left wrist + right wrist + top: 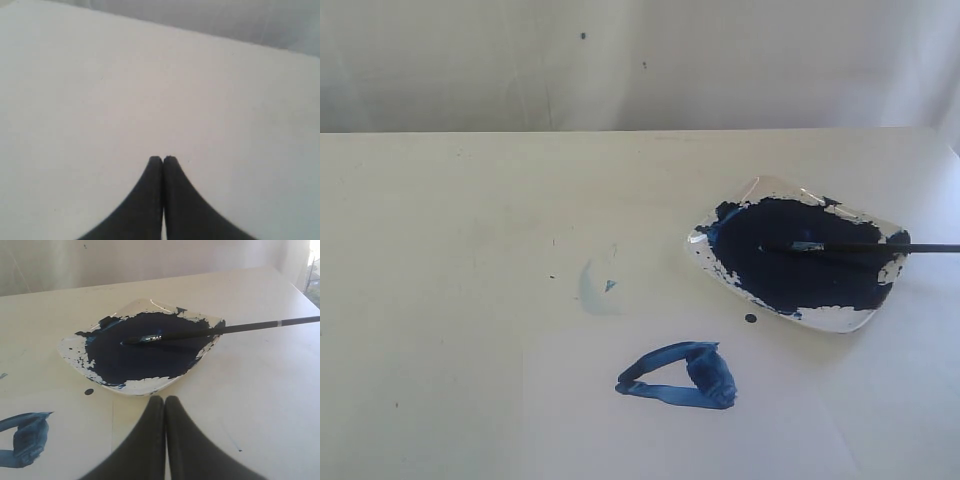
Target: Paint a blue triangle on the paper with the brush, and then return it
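Since the triangle (pixel 678 378) is painted and the brush (pixel 865 247) lies in the dish (pixel 840 320), I judge it done; left hand (pixel 163 159), right hand (pixel 164 398) closed, empty; just retreat.

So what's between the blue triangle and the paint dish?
Just one small dark paint dot, close beside the paint dish; the rest is bare. The exterior view shows it clearly.

Lab-like test bench: bare cream tabletop (pixel 440 250), blank white backdrop (pixel 620 60).
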You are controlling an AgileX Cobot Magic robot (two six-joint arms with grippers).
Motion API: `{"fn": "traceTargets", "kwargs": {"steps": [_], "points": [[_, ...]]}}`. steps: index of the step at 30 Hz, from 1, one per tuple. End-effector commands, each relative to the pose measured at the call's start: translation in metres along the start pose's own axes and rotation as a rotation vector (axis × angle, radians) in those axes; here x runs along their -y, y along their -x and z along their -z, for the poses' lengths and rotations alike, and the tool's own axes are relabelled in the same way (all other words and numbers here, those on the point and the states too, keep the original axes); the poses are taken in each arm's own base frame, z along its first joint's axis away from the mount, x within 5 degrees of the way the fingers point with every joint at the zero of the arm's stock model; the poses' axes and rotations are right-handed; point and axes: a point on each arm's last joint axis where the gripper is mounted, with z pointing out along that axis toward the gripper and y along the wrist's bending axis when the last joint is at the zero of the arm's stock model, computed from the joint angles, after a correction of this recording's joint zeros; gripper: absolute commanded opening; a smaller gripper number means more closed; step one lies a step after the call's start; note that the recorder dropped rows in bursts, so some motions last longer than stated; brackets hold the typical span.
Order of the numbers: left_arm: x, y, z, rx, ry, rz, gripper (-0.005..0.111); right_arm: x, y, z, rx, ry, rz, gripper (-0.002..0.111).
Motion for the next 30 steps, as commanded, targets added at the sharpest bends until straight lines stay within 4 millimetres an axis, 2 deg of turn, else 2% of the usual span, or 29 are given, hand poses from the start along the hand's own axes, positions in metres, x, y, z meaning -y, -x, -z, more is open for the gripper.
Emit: {"fn": "traceTargets", "kwargs": {"steps": [1, 2, 4, 7, 11, 16, 30], "points": [[-0.009, -0.046, -0.019, -0.041, 0.033, -0.081, 0.0, 0.0, 0.0, 0.0, 0.005, 0.003, -0.002, 0.0], [-0.011, -0.068, -0.026, -0.058, 0.028, -0.127, 0.0, 0.0, 0.0, 0.0, 0.005, 0.003, -0.002, 0.0], [-0.013, -0.095, -0.032, -0.081, 0.011, -0.145, 0.0, 0.0, 0.0, 0.0, 0.005, 0.003, -0.002, 0.0], [-0.012, -0.103, -0.03, -0.106, -0.01, -0.196, 0.0, 0.0, 0.0, 0.0, 0.005, 0.003, -0.002, 0.0], [-0.012, -0.102, -0.029, -0.069, -0.012, -0.247, 0.0, 0.0, 0.0, 0.0, 0.005, 0.003, -0.002, 0.0], [-0.012, -0.096, -0.022, 0.066, -0.011, -0.248, 0.0, 0.0, 0.0, 0.0, 0.005, 0.003, -0.002, 0.0], [-0.012, -0.096, -0.022, 0.068, -0.011, -0.248, 0.0, 0.0, 0.0, 0.0, 0.005, 0.006, -0.01, 0.0]]}}
